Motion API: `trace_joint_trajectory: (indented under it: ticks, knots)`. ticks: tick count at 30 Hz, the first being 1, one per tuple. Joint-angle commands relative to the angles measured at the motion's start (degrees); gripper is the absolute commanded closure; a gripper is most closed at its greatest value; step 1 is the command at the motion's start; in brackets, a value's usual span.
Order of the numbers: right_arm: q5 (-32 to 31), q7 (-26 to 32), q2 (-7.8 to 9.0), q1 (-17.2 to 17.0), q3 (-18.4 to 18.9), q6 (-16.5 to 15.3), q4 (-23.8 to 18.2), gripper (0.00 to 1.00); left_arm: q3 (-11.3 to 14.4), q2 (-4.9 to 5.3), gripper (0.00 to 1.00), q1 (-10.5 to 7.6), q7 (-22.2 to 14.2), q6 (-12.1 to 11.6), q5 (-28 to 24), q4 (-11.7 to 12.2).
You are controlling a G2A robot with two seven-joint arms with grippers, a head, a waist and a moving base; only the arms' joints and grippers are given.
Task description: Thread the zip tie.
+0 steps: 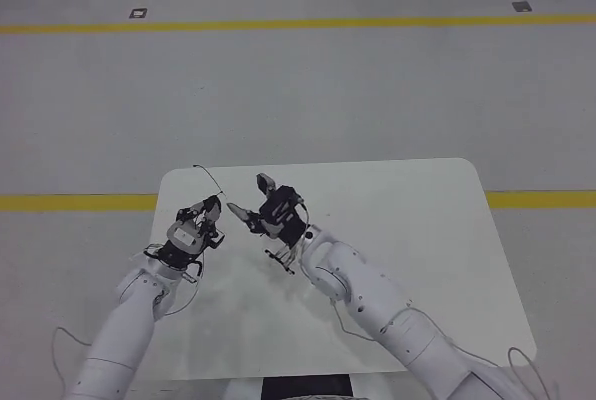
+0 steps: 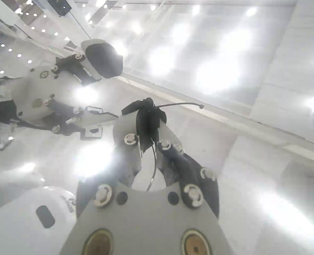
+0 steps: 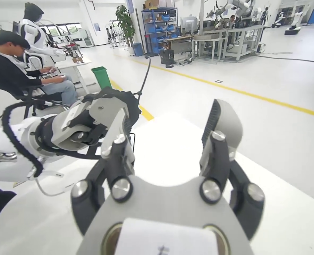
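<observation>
**Zip tie (image 1: 211, 178) clamped in left tool (image 1: 210, 208); right tool (image 1: 253, 198) apart beside it**

In the top view, the left tool was seen above the white bench (image 1: 428, 230), toward the bench's 10 o'clock corner. Its fingers were closed together on the thin black zip tie, which was gripped near one end. From the grip, the free length was seen curving away toward 11 o'clock, raised off the bench surface. The right tool was placed just beside the left one, at its 3 o'clock. Its two fingers were spread wide, and the opening was turned toward the left tool and the clamped strap. The two tools were close together but not touching.
</observation>
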Motion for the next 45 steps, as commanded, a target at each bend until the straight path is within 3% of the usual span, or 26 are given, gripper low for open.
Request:
trace_joint_trajectory:
  ticks: [1, 10, 17, 29, 36, 45]
  knots:
    - [-1.1, -0.3, -0.09, 0.1, -0.2, 0.4, 0.2, 0.67, 0.0, 0.00, 1.00, 0.00, 0.0, 0.0, 0.0, 0.0]
    - [-6.7, -3.0, -0.29, -0.4, -1.0, 1.5, 0.1, 0.70, 0.0, 0.00, 1.00, 0.00, 0.0, 0.0, 0.0, 0.0]
    - [-7.3, -3.5, -0.57, -0.6, -1.1, 1.0, 0.0, 0.76, 0.0, 0.00, 1.00, 0.00, 0.0, 0.0, 0.0, 0.0]
    - [-7.3, -3.0, -1.36, 0.0, -1.6, 0.1, 0.7, 0.76, 0.0, 0.00, 1.00, 0.00, 0.0, 0.0, 0.0, 0.0]
    - [-7.5, -3.1, -1.77, 0.5, -1.6, -0.1, 1.2, 0.89, 0.0, 0.00, 1.00, 0.00, 0.0, 0.0, 0.0, 0.0]
    - [-7.7, -3.1, -2.29, 1.0, -1.8, -0.6, 2.0, 0.82, 0.0, 0.00, 1.00, 0.00, 0.0, 0.0, 0.0, 0.0]
